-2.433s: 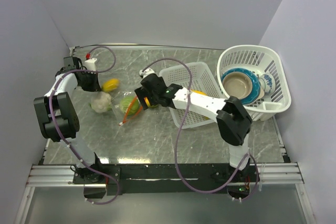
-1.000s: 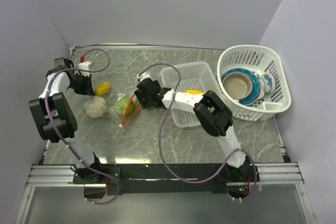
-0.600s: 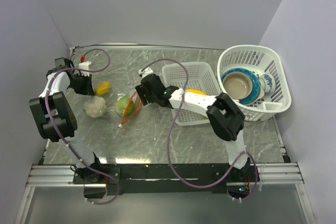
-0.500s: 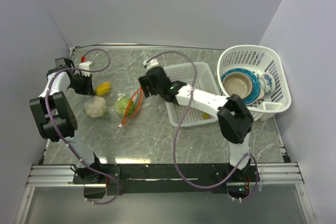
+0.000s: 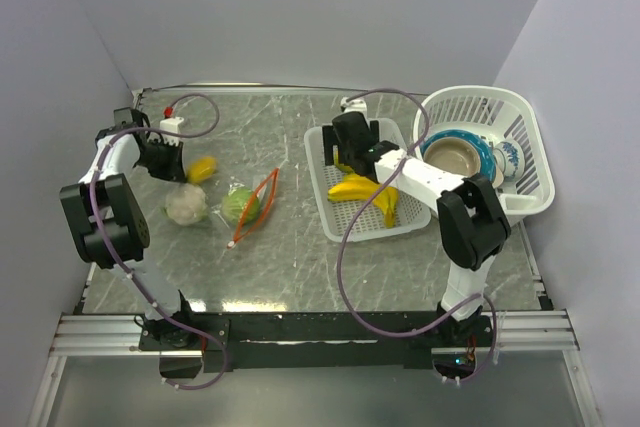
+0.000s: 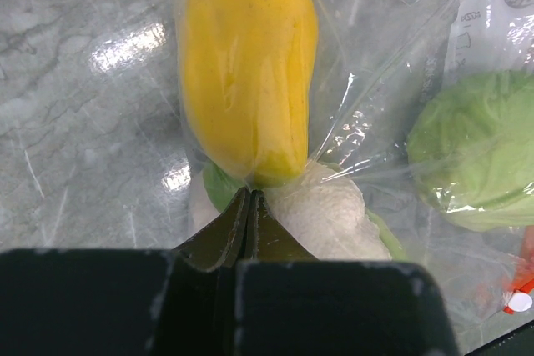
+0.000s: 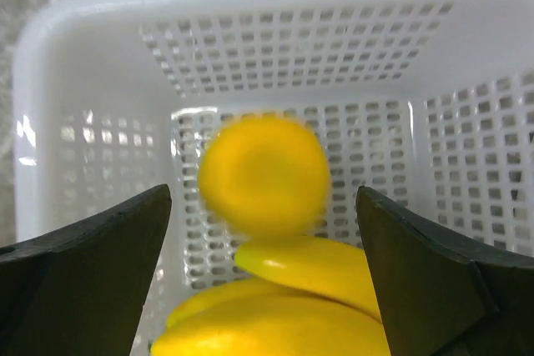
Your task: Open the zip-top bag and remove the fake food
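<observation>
Right gripper [image 7: 263, 196] wide open, empty, over white basket [image 7: 292, 64], right side. Blurred orange [image 7: 263, 174] between jaws, just above bananas [image 7: 275, 323]. Left gripper [image 6: 249, 198] shut, seemingly pinching closed end of bag [image 6: 367, 81], far left. Yellow fruit [image 6: 246, 64], cauliflower [image 6: 321, 214] and green ball [image 6: 476, 156] inside. Next pick: hold pinch firm, enter by zip strip [image 5: 258, 202], take green ball nearest it. Glossy grey marble table [image 5: 300, 247], glare. Plain pale walls [image 5: 300, 7] close around.

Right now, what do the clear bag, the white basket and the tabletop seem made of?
The clear bag: thin glossy plastic film, wrinkled, with glints.
The white basket: moulded plastic, gridded with small holes.
The tabletop: grey veined stone look, polished and reflective; marble or laminate, I cannot tell.
</observation>
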Controlling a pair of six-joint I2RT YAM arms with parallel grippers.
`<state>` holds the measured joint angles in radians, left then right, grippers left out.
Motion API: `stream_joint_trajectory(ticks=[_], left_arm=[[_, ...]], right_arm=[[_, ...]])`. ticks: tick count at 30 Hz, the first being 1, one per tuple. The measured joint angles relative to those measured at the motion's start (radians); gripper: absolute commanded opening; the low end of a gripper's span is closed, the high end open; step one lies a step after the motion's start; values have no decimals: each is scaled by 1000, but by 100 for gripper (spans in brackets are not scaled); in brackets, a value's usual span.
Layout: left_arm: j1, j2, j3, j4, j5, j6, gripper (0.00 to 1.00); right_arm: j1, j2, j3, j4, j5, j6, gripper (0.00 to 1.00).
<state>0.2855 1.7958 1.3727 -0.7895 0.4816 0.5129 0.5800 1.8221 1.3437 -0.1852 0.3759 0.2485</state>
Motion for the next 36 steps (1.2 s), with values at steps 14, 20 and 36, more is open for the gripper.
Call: stream_joint_trajectory(ticks=[14,20,36], left_arm=[[-12,6,8,-17,0,2,1],[-13,8,8,-16,-1,2,1],[-57,21,8,11,-19,-18,1]], right_arm=[[347,-163,-122,167,42,-126,99],[466,-41,-116,222,-15,-169,96],[467,173,12,231,-217,-218,100]])
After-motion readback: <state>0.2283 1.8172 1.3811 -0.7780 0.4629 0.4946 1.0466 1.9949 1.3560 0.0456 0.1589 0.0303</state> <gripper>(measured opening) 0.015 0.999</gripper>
